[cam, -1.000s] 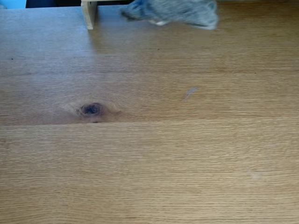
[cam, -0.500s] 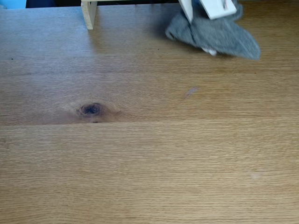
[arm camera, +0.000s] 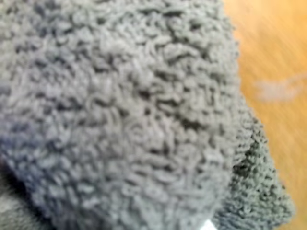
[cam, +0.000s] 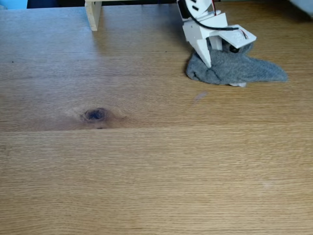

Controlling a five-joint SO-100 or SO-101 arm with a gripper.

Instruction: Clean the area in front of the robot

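Observation:
In the fixed view the white robot arm comes in from the top edge, and its gripper is down on a grey terry cloth, shut on it. One pointed finger shows at the cloth's left end; the other is hidden in the folds. The cloth rests on the light-brown oak tabletop, its tail spread to the right. A small pale smudge lies just below the cloth's left end. The wrist view is almost filled by the cloth, with the tabletop and the smudge at the right.
A dark oval knot marks the wood left of centre. A pale upright wooden post stands at the back left. Black and red wires run over the gripper body. The table's back edge lies just behind the arm.
The cloth, held in the air at the top edge, has swung right and come down onto the table; the gripper has dropped into view with it, close above the smudge.

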